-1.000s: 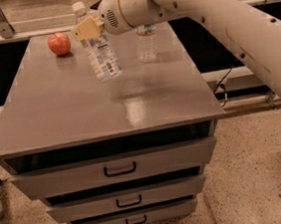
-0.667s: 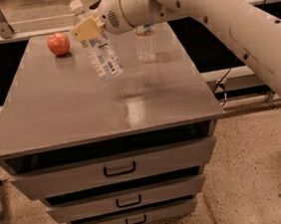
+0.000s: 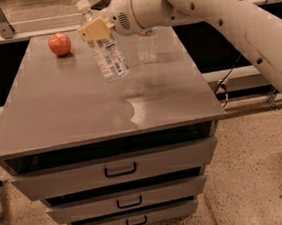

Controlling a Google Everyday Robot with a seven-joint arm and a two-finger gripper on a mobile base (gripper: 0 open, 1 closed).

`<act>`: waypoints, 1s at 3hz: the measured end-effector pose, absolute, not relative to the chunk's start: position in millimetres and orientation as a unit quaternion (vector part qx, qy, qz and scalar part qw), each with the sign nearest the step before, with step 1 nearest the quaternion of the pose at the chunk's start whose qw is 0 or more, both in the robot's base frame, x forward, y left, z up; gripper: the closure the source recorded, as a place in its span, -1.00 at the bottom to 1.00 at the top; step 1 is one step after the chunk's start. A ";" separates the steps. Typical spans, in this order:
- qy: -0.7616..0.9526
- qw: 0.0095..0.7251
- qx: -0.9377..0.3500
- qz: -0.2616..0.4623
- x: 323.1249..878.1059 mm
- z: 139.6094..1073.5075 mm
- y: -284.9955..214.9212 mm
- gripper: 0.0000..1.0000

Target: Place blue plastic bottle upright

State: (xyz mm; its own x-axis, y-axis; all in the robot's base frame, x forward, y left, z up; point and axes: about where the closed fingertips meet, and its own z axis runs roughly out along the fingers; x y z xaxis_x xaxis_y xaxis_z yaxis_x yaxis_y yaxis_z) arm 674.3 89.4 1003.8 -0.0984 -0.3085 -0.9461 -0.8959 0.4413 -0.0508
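Gripper (image 3: 93,30) clenched on bottle (image 3: 110,61) near the cap, so the base hangs lowest (tilted tho). Needs straightening b4 touchdown on table (image 3: 55,111).

A grey flat-topped drawer cabinet (image 3: 81,116) stands under the tan gripper (image 3: 94,30), which clamps the blue plastic bottle (image 3: 110,60). A round red apple (image 3: 59,44) sits on it left of the gripper; a ribbed clear plastic bottle (image 3: 147,46) stands upright just right.

lab-like workroom: grey metal drawer cabinet (image 3: 81,116), speckled floor (image 3: 258,172); pincer (image 3: 96,29) holds blue plastic bottle (image 3: 110,60) above cabinet.
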 end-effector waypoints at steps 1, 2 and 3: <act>0.650 0.527 -0.470 0.283 667.7 1009.2 54.6 1.00; 0.616 0.544 -0.495 0.282 660.6 1011.1 29.3 1.00; 0.587 0.558 -0.503 0.301 659.3 1002.6 27.5 1.00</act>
State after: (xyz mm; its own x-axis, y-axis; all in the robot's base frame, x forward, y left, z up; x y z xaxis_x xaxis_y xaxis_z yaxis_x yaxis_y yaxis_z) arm 659.3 27.5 1002.6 0.1294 -0.2545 -0.9584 -0.9268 0.3125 -0.2082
